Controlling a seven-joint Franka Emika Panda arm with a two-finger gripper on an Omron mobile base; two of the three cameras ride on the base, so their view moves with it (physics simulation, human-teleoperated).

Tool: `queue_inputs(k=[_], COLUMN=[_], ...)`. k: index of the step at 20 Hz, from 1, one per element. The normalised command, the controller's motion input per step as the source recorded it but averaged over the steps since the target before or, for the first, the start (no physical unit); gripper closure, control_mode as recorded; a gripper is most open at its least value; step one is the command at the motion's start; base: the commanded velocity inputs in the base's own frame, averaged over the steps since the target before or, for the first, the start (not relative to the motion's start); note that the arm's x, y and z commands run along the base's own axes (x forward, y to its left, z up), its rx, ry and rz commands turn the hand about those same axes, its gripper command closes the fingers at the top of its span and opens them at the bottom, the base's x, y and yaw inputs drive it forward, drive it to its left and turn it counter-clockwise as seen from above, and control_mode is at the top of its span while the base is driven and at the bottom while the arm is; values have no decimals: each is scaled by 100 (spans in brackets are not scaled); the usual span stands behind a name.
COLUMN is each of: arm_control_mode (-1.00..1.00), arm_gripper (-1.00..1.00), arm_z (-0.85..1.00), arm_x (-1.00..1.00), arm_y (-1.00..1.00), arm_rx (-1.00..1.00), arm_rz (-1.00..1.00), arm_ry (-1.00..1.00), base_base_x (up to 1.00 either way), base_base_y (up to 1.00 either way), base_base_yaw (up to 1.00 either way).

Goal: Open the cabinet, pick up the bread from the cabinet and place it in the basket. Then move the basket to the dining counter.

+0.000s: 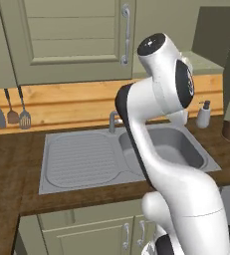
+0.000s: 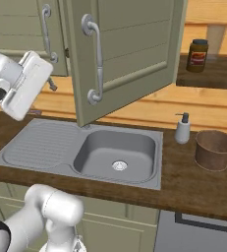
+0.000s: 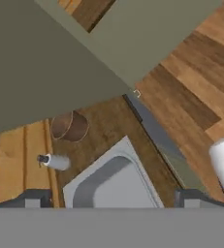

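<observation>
The arm is rising over the sink (image 2: 117, 150), its gripper (image 3: 111, 198) spread wide and holding nothing. The basket (image 3: 70, 126) is sitting well beyond the jaws, beside the soap dispenser.

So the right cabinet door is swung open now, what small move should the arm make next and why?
Probably raise the open gripper toward the opening behind the swung-out sage-green cabinet door. The fingertips stand wide apart holding nothing, the brown woven basket by the grey steel sink sits empty, and no bread is visible yet.
</observation>
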Motion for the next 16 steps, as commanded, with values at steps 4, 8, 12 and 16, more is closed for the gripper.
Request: queue_inputs(k=[4,8,12,16], arm_control_mode=[-100,-100,-100,-100], arm_gripper=[-100,-100,-100,-100], arm_z=[0,2,31,9], arm_x=[27,16,-5,-26], arm_y=[-65,-95,-100,-98], arm_rx=[0,0,1,0], arm_rz=[-55,-43,-27,-25], arm_ry=[-22,-13,-19,-24], base_base_x=[0,0,0,0], base_base_y=[0,0,0,0], base_base_yaw=[0,0,0,0])
